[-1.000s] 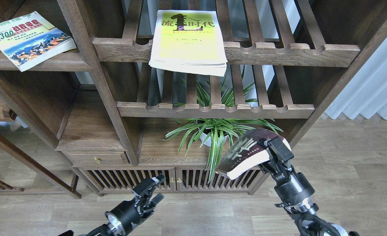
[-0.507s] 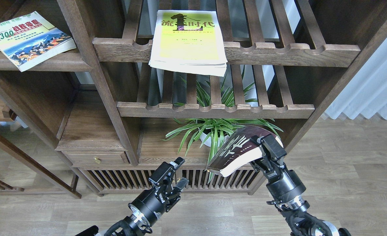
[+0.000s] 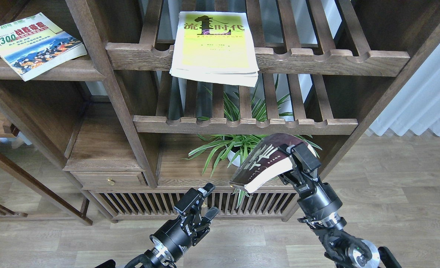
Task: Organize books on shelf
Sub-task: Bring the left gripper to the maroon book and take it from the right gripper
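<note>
My right gripper [image 3: 296, 158] is shut on the thick dark maroon book [image 3: 266, 160] with white characters and holds it tilted in the air in front of the plant. My left gripper [image 3: 206, 203] is open and empty, low at the centre, left of and below the maroon book. The yellow-green book [image 3: 214, 46] lies flat on the upper slatted rack and overhangs its front rail. The "300" book [image 3: 31, 42] with the blue picture lies askew on the solid dark wood shelf [image 3: 56, 70] at the upper left.
A potted spider plant [image 3: 244, 149] stands on the low cabinet top behind the maroon book. A second slatted rack [image 3: 242, 124] runs below the first. A drawer [image 3: 110, 178] and slatted cabinet doors [image 3: 149, 203] are at the bottom. A white curtain [image 3: 424, 96] hangs at right.
My left gripper has risen and moved right toward the centre. My right gripper has carried the maroon book up and to the left.
</note>
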